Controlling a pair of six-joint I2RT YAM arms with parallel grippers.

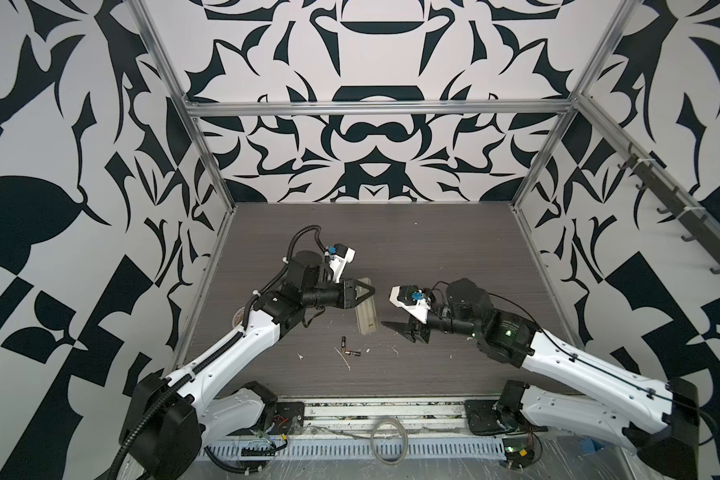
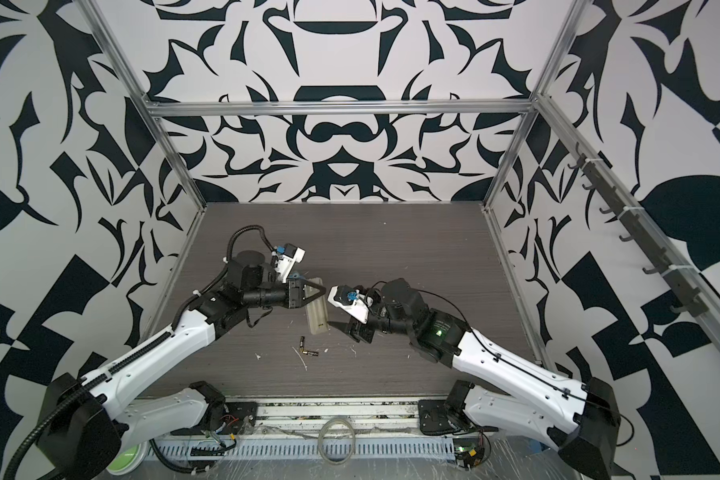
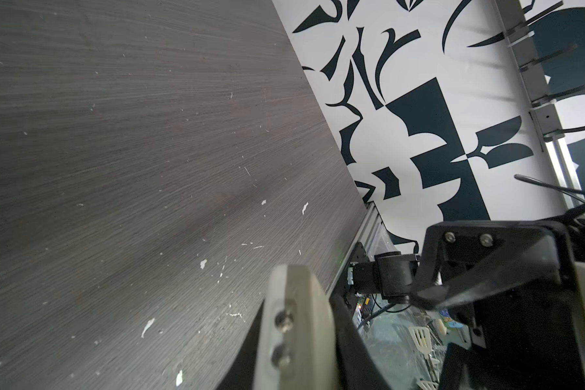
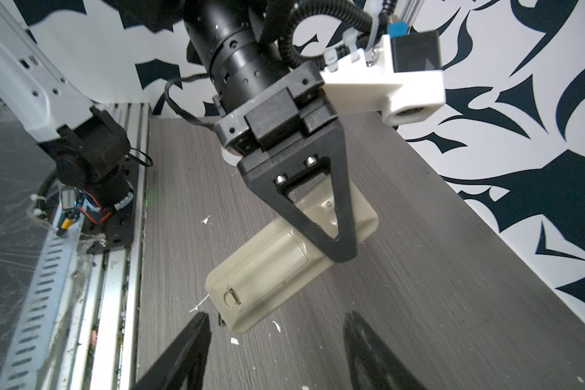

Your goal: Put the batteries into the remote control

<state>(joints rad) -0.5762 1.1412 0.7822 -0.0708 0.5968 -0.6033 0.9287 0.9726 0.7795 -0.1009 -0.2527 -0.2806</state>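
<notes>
- Over the table (image 1: 433, 249), my left gripper (image 4: 343, 251) clamps the remote control's (image 4: 267, 270) far end.
- My right gripper (image 4: 277, 315) gapes empty, just beside its near end.
- Batteries (image 1: 353, 353) lie loose nearby, toward the front.

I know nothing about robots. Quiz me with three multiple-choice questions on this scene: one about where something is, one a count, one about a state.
1. Where do the batteries lie? A in a box; B in a gripper; C on the table.
2. How many batteries? A one; B two; C four.
3. The right gripper is: A open, empty; B shut on a battery; C shut on a cup.

Answers: C, they lie loose on the bare tabletop; B, two cells show in both top views; A, its fingers stand apart with nothing between them.
</notes>
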